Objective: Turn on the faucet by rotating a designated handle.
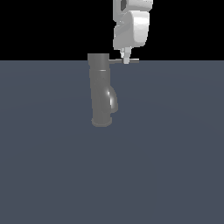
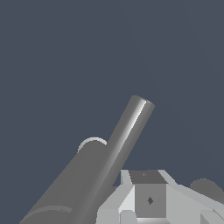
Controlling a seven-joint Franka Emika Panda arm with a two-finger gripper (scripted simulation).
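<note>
Dull grey metal makes up the faucet (image 1: 99, 89), an upright cylinder standing a little left of the middle of the exterior view on a flat, matte blue-grey floor (image 1: 175, 166). Its foot flares into a round base, a thin paler ring circles it near the top, and a short curved spout (image 1: 113, 99) with a bright glossy streak bulges from the side facing the exterior view's right. From the top of the cylinder a slim straight bar, the handle (image 1: 127, 61), sticks out level toward the exterior view's right, far thinner than the body. Smooth white and pale grey shells with softly rounded corners form the arm, which comes down from the top edge of the frame just right of centre. Its pincer (image 1: 125, 60) sits right at the handle, about midway along the bar, and appears to touch it; the fingers are too small here to tell whether they are apart or clamped on the bar. In the wrist view the spout (image 2: 124, 144) reads as a round polished rod with a white highlight along its length, slanting from lower left up to the frame's centre, with the faucet's (image 2: 65, 188) darker body beside it. Blocky, faceted grey parts of the pincer (image 2: 151, 199) fill the lower right.
</note>
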